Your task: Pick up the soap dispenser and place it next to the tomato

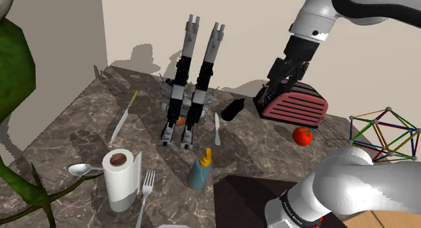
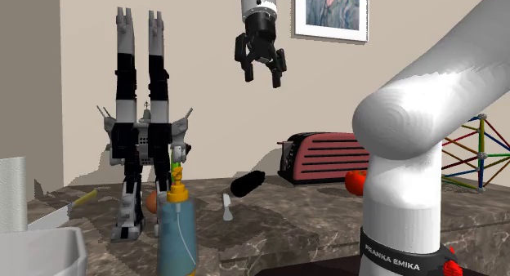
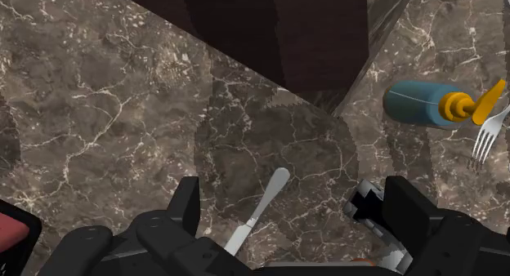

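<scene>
countertop (image 1: 74, 135): dark veined marble, polished | fork (image 1: 146, 188), spoon (image 1: 79, 169): shiny metal | soap dispenser (image 1: 200, 171): smooth blue body | toaster (image 1: 297, 105): ribbed red casing | paper towel roll (image 1: 121, 183): white paper

— What sort of place is this?

— A home, I'd say, and the kitchen end of it. The countertop (image 1: 81, 119) is dark veined marble, and a red toaster (image 1: 291, 104) stands on it by a plain beige wall (image 1: 148, 24).

— What else shows it?

— A paper towel roll (image 1: 121, 183), a fork (image 1: 144, 196), a spoon (image 1: 79, 169) and a tomato (image 1: 302, 135) sit on the marble. A framed portrait (image 2: 331, 11) hangs on the wall, and a big green houseplant (image 1: 13, 65) leans in at the shoulder view's left.
</scene>
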Controlling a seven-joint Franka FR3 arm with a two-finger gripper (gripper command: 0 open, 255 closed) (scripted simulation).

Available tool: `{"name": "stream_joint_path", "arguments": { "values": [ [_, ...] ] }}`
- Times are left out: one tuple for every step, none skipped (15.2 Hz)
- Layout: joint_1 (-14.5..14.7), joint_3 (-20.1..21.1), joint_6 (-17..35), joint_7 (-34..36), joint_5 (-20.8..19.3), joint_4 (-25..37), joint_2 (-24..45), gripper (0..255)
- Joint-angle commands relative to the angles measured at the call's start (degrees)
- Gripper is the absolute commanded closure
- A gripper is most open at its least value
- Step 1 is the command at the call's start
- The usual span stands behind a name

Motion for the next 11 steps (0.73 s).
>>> {"name": "stream_joint_path", "arguments": {
  "values": [
    [0.0,0.0,0.0,0.0,0.0,0.0,0.0,0],
    [0.72,0.96,1.23,-0.12,0.38,-0.62,0.82,0],
    [1.44,1.93,2.47,-0.24,0.75,-1.2,1.69,0],
    [2.16,2.9,3.71,-0.36,1.11,-1.73,2.6,0],
    [2.87,3.88,4.95,-0.47,1.45,-2.21,3.56,0],
    [3.58,4.86,6.19,-0.58,1.78,-2.66,4.56,0],
    [4.29,5.84,7.43,-0.67,2.08,-3.06,5.61,0],
    [4.98,6.83,8.67,-0.76,2.37,-3.41,6.7,0],
    [5.66,7.83,9.91,-0.85,2.63,-3.72,7.83,0],
    [6.33,8.83,11.15,-0.92,2.87,-3.99,9.01,0],
    [6.98,9.84,12.38,-0.99,3.09,-4.21,10.23,0]
  ]
}}
